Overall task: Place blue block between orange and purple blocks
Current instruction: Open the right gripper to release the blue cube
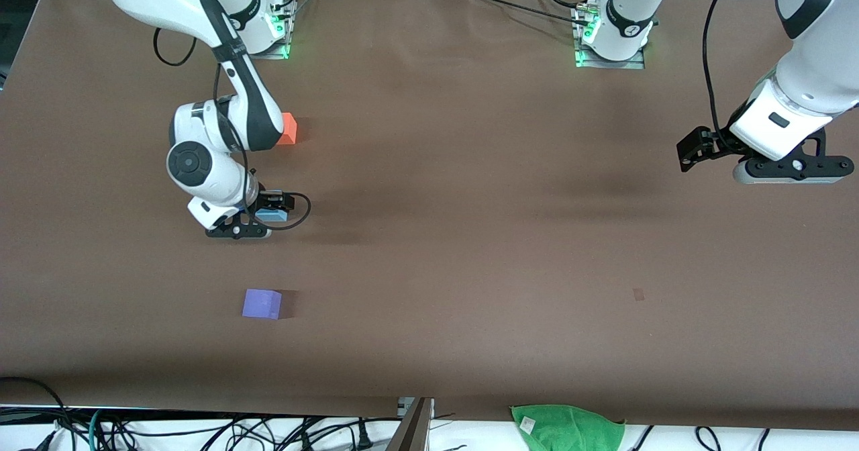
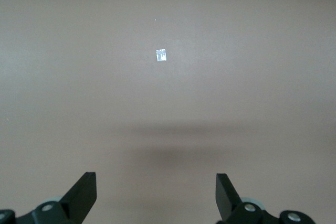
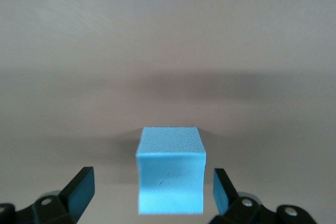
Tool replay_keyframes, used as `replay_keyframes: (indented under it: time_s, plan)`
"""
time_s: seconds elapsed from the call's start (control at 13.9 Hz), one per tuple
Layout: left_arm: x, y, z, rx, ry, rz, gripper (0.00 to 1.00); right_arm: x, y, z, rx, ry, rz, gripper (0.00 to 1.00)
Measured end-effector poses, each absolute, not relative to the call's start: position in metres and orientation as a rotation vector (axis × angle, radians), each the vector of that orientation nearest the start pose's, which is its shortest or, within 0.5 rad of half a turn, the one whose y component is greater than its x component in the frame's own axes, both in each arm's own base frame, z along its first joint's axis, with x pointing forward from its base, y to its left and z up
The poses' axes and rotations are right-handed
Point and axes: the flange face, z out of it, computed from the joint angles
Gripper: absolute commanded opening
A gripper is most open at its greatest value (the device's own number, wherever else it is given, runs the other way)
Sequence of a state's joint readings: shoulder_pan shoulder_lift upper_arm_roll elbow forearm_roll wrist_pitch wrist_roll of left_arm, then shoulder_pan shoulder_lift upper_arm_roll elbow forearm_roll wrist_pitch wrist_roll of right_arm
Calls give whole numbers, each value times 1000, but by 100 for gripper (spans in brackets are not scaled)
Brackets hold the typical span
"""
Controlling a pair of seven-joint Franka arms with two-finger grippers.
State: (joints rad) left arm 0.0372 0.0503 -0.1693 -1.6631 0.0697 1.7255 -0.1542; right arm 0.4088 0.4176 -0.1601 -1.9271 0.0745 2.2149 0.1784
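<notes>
On the brown table (image 1: 470, 236), toward the right arm's end: three little blocks, well apart from each other.

Farthest from the front camera, the orange block (image 1: 288, 129). Sits partly hidden by the right arm. Nearest to the front camera, the purple block (image 1: 262, 303). Lies flat with bare table all around.

Between those two, the blue block (image 1: 272, 215) (image 3: 170, 174). Rests on the table, nearer to the front camera than the orange one and farther than the purple one. Looks a bit closer to the orange one.

Down low right at the blue block, the right gripper (image 1: 251, 226) (image 3: 152, 182). Stands open around the block, with one black finger (image 3: 79, 192) on each side. Leaves a thin gap of table on both sides, so grips nothing and does not touch the block.

Up over bare table toward the left arm's end, the left gripper (image 1: 792, 168) (image 2: 156, 187). Waits there. Stands wide open, with nothing between the two fingers (image 2: 84, 195). Looks down on plain brown cover and one tiny white speck (image 2: 161, 55).

At the table edge nearest the front camera, a green cloth (image 1: 567, 427). Lies crumpled, well apart from all three blocks.
</notes>
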Motion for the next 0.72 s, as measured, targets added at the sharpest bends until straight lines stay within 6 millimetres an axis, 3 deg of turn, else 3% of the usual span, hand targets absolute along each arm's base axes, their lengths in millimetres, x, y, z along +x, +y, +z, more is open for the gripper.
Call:
replay_keyframes:
  time_s: [0.14,0.36,0.72]
  plan:
    - [575,-69,566,-3084,-16,-34,100,603,158,302,-3164,-106,226,100]
    - [576,-73,564,-3098,-11,-25,100,619,144,360,-3157,-192,304,100]
    - [579,-76,558,-3120,-12,-6,100,627,129,454,-3152,-201,408,100]
